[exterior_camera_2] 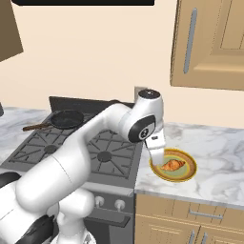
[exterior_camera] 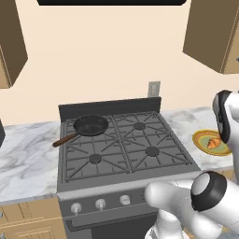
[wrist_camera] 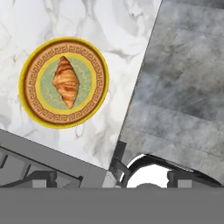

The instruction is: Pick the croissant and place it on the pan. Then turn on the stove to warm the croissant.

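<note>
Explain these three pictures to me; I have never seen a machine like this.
It is a white robot arm on a driving base in a rendered kitchen. Two pictures come from cameras on the base, behind the arm to its left and right; the third looks down from its hand. A small golden crescent croissant lies on a round yellow-rimmed green plate on the marble counter. A small black frying pan sits on the dark grey gas stove. The gripper is open, holding nothing.
</note>
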Robot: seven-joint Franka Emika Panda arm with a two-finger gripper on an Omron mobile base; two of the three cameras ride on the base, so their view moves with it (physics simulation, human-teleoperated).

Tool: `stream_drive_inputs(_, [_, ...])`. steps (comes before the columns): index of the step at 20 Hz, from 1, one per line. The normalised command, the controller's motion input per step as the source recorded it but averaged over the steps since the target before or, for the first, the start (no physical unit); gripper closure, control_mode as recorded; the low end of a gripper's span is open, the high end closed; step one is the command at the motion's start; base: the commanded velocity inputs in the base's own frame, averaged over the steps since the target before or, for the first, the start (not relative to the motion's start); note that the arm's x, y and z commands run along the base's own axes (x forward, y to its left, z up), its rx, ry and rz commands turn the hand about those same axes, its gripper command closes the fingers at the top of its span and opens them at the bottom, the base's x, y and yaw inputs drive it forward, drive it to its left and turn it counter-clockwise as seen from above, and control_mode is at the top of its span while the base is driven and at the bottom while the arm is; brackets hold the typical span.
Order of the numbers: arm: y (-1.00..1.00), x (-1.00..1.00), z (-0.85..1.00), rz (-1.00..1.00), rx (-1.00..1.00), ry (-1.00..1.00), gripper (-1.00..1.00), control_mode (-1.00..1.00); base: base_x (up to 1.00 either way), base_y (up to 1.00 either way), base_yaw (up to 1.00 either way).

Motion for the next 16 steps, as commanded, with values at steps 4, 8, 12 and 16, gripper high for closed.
stream_drive_inputs(4, [-0.06, 0.01, -0.07, 0.0, 0.04, 0.0, -1.0, -1.0, 0.0, 0.0, 0.0])
stream_drive_inputs(8, [-0.02, 0.02, -0.09, 0.0, 0.02, 0.0, -1.0, -1.0, 0.0, 0.0, 0.0])
stream_drive_inputs(12, [0.0, 0.0, -0.2, 0.0, 0.0, 0.0, -1.0, -1.0, 0.0, 0.0, 0.0])
stream_drive_inputs(16, [0.0, 0.03, -0.14, 0.0, 0.01, 0.0, -1.0, -1.0, 0.0, 0.0, 0.0])
